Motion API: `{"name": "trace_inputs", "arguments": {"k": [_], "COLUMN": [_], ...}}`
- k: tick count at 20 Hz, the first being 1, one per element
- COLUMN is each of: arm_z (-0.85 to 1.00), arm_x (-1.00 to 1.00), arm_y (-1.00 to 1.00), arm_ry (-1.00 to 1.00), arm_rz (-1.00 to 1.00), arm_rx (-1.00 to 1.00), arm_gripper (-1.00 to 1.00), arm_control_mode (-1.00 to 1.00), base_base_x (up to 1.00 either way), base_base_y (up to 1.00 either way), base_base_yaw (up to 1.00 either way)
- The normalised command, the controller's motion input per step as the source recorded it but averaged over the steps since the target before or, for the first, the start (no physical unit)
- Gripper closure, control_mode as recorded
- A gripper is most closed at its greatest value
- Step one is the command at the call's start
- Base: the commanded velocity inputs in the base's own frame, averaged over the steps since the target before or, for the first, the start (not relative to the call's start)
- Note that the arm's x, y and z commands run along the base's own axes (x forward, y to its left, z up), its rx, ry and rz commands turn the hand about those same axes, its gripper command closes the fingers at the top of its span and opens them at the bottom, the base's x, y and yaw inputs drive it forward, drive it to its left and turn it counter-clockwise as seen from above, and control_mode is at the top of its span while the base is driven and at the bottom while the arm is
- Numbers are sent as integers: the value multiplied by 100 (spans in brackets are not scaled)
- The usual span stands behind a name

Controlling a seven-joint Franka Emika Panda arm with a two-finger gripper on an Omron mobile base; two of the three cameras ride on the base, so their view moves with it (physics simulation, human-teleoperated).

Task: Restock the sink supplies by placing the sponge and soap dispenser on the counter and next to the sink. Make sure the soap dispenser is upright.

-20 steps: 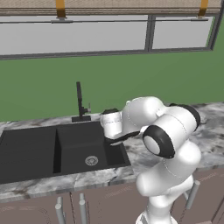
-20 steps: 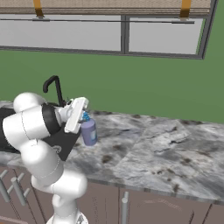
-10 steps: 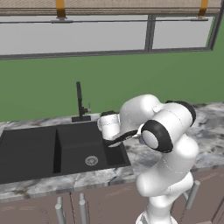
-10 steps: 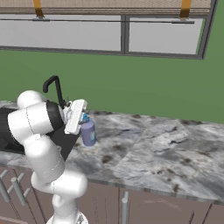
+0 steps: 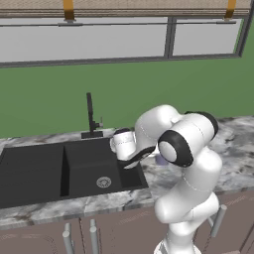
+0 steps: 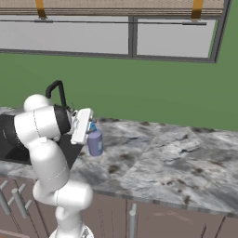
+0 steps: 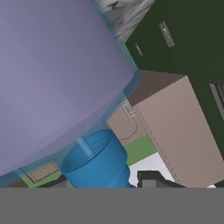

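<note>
The small lavender-grey soap dispenser (image 6: 95, 142) with rounded shoulders and a blue pump nozzle stands upright on the grey-and-white marbled stone table (image 6: 167, 160), just beside the right-hand edge of the black rectangular recessed sink (image 5: 64, 168). In the right base view its base looks to rest on the stone, though contact cannot be told for certain.

The white arm's two-finger gripper (image 6: 90, 126) sits at the dispenser's top, around the blue pump. The jaws are only partly closed and are clamped on the pump end of the bottle; the flat white hand leans at a slant over the bottle's left shoulder. In the hand view the lavender body (image 7: 52, 74) lies very close to the lens, with the blue pump collar (image 7: 98, 164) directly below it near the fingertips, so the grip is on the neck rather than on the wide body.

In the left base view the arm's bent elbow covers most of the bottle, and a sliver of lavender (image 5: 161, 159) shows behind the dark joint. The thin black gooseneck faucet (image 5: 91, 116) stands at the back rim of the sink, behind the gripper and apart from it. The round silver drain (image 5: 103, 182) lies in the right basin.
</note>
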Motion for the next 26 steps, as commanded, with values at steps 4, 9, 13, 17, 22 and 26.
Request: {"name": "trace_inputs", "arguments": {"k": [4,9,13,17,22,26], "arm_z": [-28,-26,-7,0,-4,-11], "arm_x": [0,1,18,33,29,11], "arm_y": [0,2,7,11,14,10], "arm_ry": [0,0,0,0,0,0], "arm_rz": [4,3,3,4,4,3], "arm_rx": [0,0,0,0,0,0], "arm_gripper": [100,100,100,100,100,100], "arm_control_mode": [-100,-100,-100,-100,-100,-100], "base_base_x": [0,0,0,0,0,0], "base_base_y": [0,0,0,0,0,0], "base_base_yaw": [0,0,0,0,0,0]}}
